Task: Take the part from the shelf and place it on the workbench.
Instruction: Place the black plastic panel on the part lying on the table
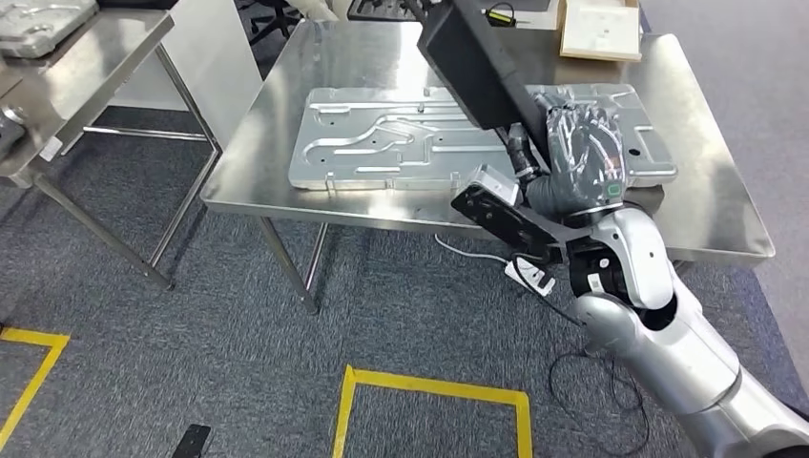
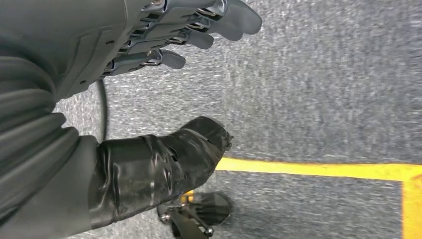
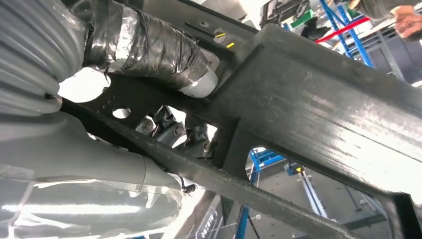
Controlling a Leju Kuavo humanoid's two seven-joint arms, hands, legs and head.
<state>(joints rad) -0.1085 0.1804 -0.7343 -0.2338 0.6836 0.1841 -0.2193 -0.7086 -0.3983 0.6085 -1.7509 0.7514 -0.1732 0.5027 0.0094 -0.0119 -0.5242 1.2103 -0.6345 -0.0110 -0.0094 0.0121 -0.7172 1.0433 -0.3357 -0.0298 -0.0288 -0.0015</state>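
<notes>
- The right hand [image 1: 584, 153] is gripping the black part [image 1: 472, 62], a long boxy frame, by its near end, and is carrying it tilted above the steel workbench [image 1: 258, 143], with its far end rising toward the top of the head view.
- In the right wrist view the hand [image 3: 149, 50] is wrapping its taped thumb over one bar of the part [image 3: 318, 109], with the darker fingers curling underneath, so the hold is sitting at a thin strut beside the thick beam.
- The part is looking rigid, like moulded or welded bars with open windows; it is probably moderately heavy and, held at one end, likely pulling as a lever on the wrist. Its smooth dark faces may be slippery, so a hold around a strut seems safer than one on a flat face.
- The left hand [image 2: 164, 35] is hanging low over the grey carpet with its fingers spread and holding nothing; a yellow floor line [image 2: 318, 169] is running beneath it.
- A large silver stamped plate [image 1: 401, 138] is already lying across the middle of the workbench, directly under the part, so it is taking much of the landing space.
- A flat cardboard box [image 1: 599, 29] is sitting at the far right of the workbench.
- A second steel table [image 1: 76, 67] is standing to the left, well apart.
</notes>
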